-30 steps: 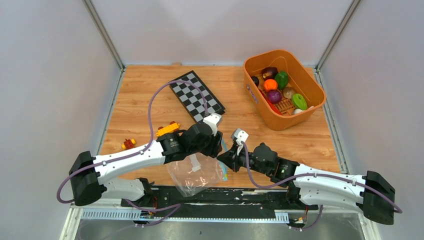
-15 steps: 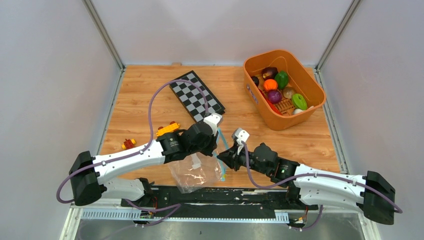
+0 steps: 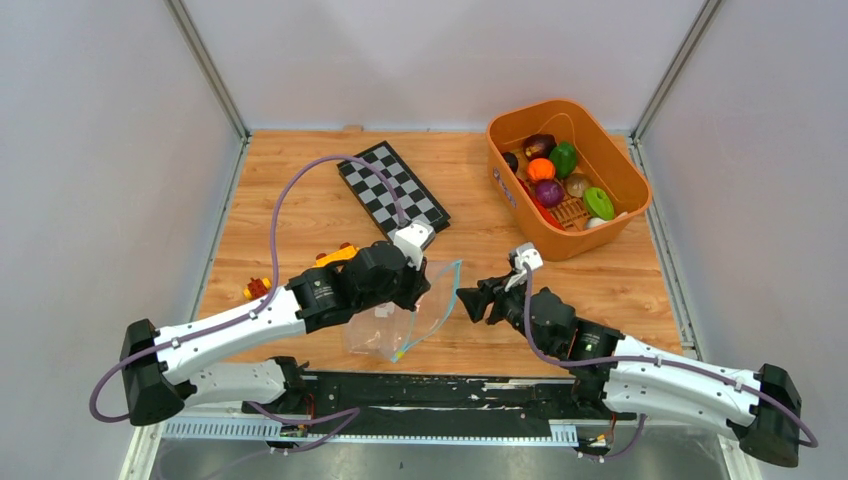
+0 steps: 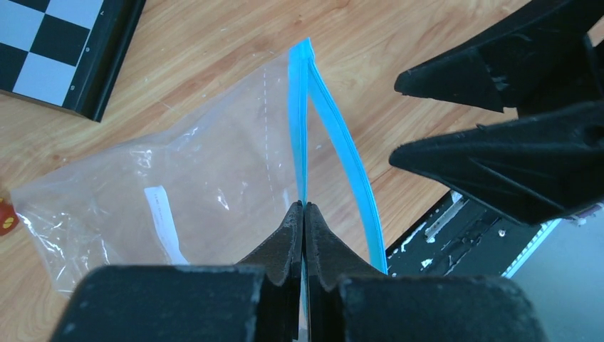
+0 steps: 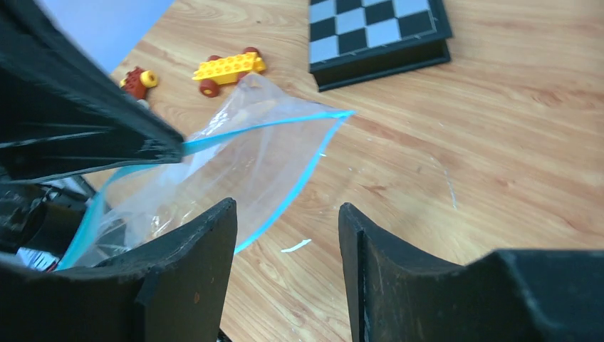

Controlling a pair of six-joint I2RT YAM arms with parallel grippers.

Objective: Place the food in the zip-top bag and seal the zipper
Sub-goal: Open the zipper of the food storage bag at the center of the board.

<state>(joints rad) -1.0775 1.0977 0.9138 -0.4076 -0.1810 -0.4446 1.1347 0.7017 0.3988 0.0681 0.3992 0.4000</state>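
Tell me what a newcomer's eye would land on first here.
The clear zip-top bag at the near centre of the table, its light-blue zipper gaping open: the left gripper is pinched shut on one lip, and the right gripper sits open just beside the mouth. Next, the orange basket at the far right, holding bright toy food, none of it in the bag yet.
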